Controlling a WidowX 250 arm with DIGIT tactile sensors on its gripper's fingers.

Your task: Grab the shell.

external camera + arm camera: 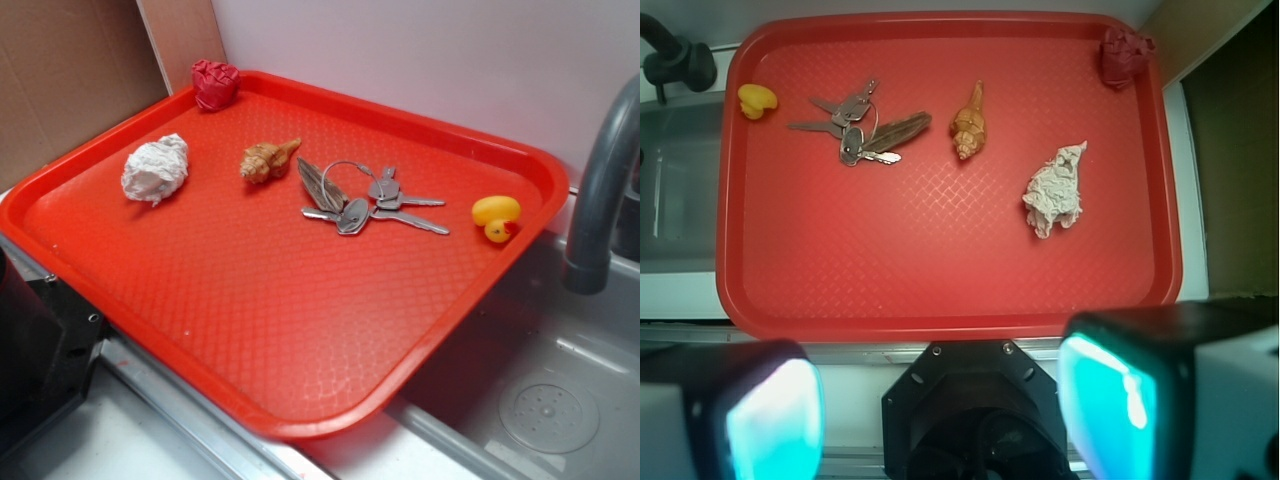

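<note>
Below and ahead of the gripper [940,400] lies a red tray [940,290] with a raised rim, filling most of the wrist view and resting partly over a grey sink [560,400]. The gripper hangs high above the tray's near edge, touching nothing; its two fingers, whose pads [770,420] glow teal, stand wide apart with nothing between them. A dark curved faucet [600,190] rises at the sink, off to the gripper's far left in the wrist view. On the tray, ahead and to the right of the gripper, sits a white crumpled paper wad [1055,190]. Ahead and to the left lies a bunch of keys [845,125] on a ring, with a flat striped leaf-shaped fob [895,130]. In the tray's far right corner is a red crumpled lump [1123,55]. The shell [969,122], tan-orange and knobbly, lies almost straight ahead of the gripper, between the fob and the paper wad, apart from both, its pointed tail aimed away. A yellow rubber duck [757,100] sits near the tray's far left rim.
</note>
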